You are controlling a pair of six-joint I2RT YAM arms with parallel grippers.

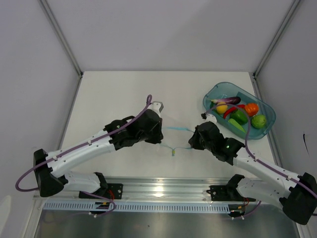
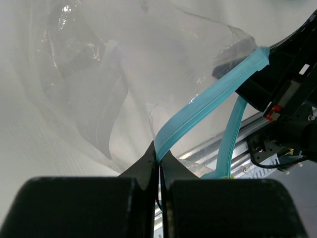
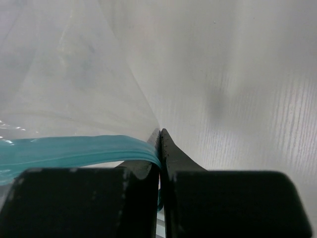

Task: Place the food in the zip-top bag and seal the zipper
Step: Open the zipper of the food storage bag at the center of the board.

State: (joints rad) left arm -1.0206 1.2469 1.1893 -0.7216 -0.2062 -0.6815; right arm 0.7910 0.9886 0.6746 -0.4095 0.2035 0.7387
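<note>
The clear zip-top bag hangs between my two grippers above the table's middle. Its light blue zipper runs from one gripper to the other; it also shows in the left wrist view and the right wrist view. My left gripper is shut on the zipper strip. My right gripper is shut on the zipper's other end. The food, an eggplant, lemon, orange, lime and peppers, lies in the teal tray at the right. I see no food in the bag.
A second strip of the zipper loops down toward the near edge, ending in a small yellow tab. The metal rail with the arm bases runs along the table's near edge. White walls enclose the table.
</note>
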